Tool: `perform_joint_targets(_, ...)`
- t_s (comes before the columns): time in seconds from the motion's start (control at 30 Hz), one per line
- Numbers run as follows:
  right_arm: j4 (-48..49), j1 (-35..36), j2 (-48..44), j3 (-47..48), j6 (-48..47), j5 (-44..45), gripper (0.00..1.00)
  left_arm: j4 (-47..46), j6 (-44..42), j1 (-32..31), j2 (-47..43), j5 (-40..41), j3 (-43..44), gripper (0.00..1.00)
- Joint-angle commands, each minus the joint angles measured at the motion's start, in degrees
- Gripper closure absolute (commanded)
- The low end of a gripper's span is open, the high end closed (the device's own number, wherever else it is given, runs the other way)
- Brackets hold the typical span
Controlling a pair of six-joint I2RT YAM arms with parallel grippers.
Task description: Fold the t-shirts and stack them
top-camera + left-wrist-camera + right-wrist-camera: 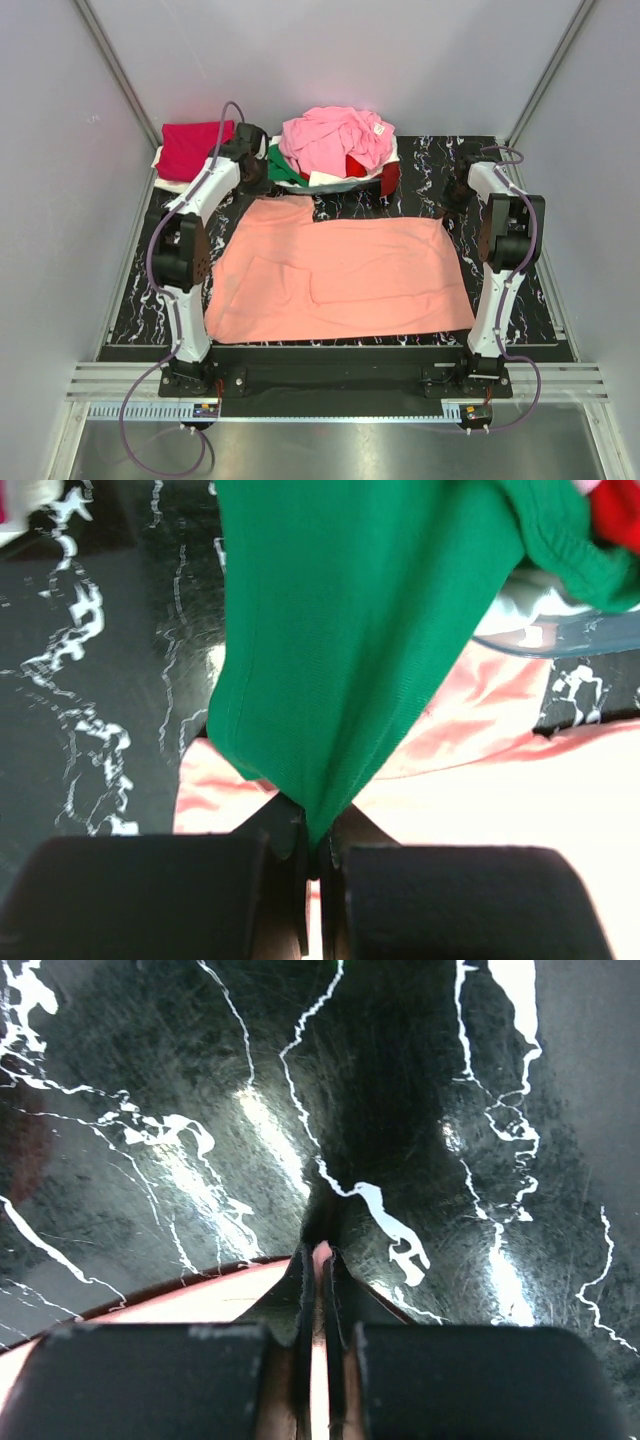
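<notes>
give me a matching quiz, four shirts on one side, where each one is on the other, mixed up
1 salmon-orange t-shirt
2 green t-shirt
3 light pink t-shirt
4 crimson t-shirt

a uppermost, far middle
b spread flat on the mat
c lying at the far left corner
d pinched by the left gripper

Pairs: 1-b, 2-d, 3-a, 4-c

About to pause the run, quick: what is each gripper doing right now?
Left gripper: closed, pinching the green t-shirt.
Right gripper: closed, pinching the edge of the salmon-orange t-shirt.
</notes>
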State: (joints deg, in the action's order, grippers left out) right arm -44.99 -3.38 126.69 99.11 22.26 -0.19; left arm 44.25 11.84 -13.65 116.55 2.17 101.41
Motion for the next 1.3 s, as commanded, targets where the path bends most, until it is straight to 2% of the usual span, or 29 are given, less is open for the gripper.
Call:
perform_joint_targets(0.0, -1.4, 0.3, -3.8, 1.3, -1.3, 2.6, 1.00, 0.8, -0.7, 0.7, -8.6, 0.9, -1.0, 1.00)
perform_joint_targets(0.3, -0.3, 0.5, -14.1, -6.4, -1.5, 2.8, 1.00, -2.0, -0.1, 0.6, -22.1, 0.2, -16.0, 1.00)
perform_joint_targets(0.57, 2.4, 0.7, -19.4, -14.5, -0.3, 0.4, 1.00, -4.1, 0.1, 0.6, -27.5, -1.8, -25.9, 0.99)
perform_joint_targets(0.7, 3.5, 1.2, -19.9, -17.0, 0.1, -3.1, 1.00, -4.9, 1.0, 0.9, -25.0, -4.1, -28.5, 0.73)
perform_joint_targets(0.73, 3.7, 1.2, -19.9, -17.3, 0.2, -3.3, 1.00, -5.0, 2.0, 0.9, -24.4, -4.1, -28.5, 0.64)
perform_joint_targets(0.77, 3.5, 1.3, -20.0, -17.4, 0.2, -3.5, 1.00, -5.7, 2.6, 0.9, -24.0, -4.2, -28.5, 0.62)
perform_joint_targets(0.83, 3.6, 1.3, -20.2, -17.5, -0.1, -3.5, 1.00, -6.3, 3.7, 1.2, -22.9, -4.8, -27.9, 0.52)
perform_joint_targets(0.97, 3.4, 1.3, -20.6, -17.4, -0.4, -3.5, 1.00, -5.6, 3.9, 1.3, -18.6, -4.7, -22.5, 0.49)
perform_joint_targets(1.13, 3.5, 1.3, -19.9, -16.5, -0.7, -3.5, 1.00, -3.6, 3.7, 1.3, -7.4, -4.9, -10.3, 0.56)
perform_joint_targets(1.17, 3.5, 1.3, -19.4, -16.1, -1.0, -3.4, 1.00, -2.8, 3.7, 1.3, -5.4, -4.9, -8.3, 0.60)
perform_joint_targets(1.27, 3.0, 1.3, -18.3, -14.7, -1.8, -2.8, 1.00, -0.3, 3.4, 1.3, 2.6, -4.6, 0.3, 0.62)
